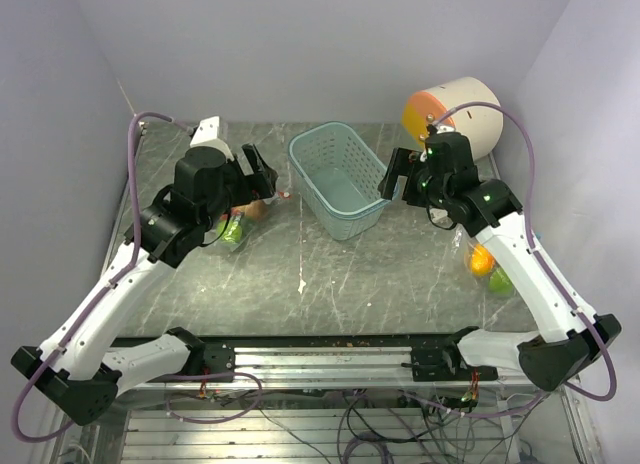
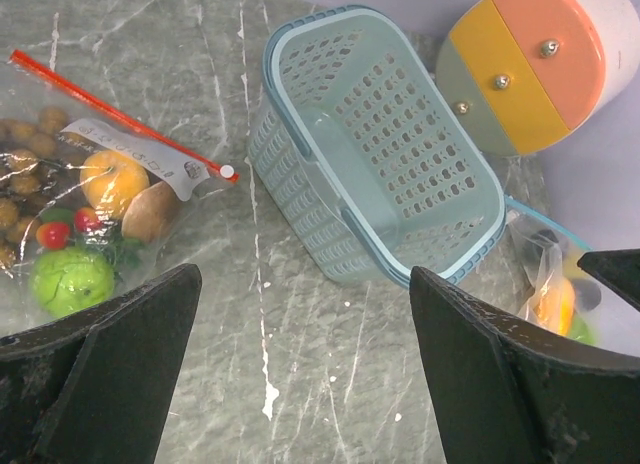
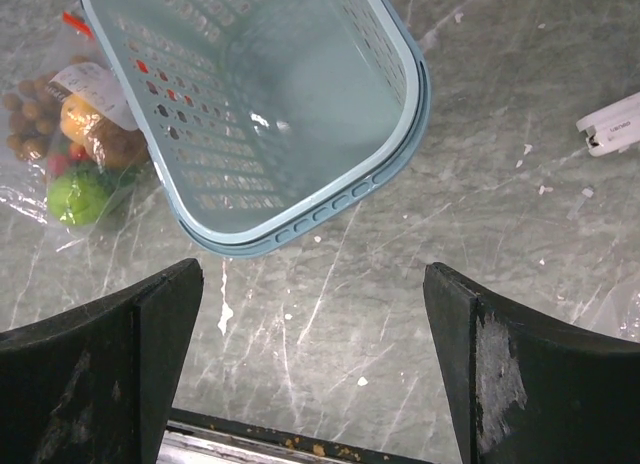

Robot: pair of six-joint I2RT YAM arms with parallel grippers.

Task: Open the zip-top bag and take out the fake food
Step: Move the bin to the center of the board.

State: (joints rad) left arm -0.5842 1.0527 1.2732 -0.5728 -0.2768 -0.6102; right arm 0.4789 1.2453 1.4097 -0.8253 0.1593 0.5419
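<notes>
A clear zip-top bag with a red zip strip lies flat at the left, holding the fake food: an orange fruit, a brown one, a green apple and small brown pieces. In the top view the bag lies partly under my left arm. My left gripper hovers open and empty just right of the bag; in its wrist view only bare table lies between the fingers. My right gripper is open and empty beside the basket's right side, also over bare table.
A light blue basket stands empty at the middle back. A big cream cylinder with an orange face lies at the back right. A second clear bag with orange and green fruit lies under the right arm. A small white object lies on the table.
</notes>
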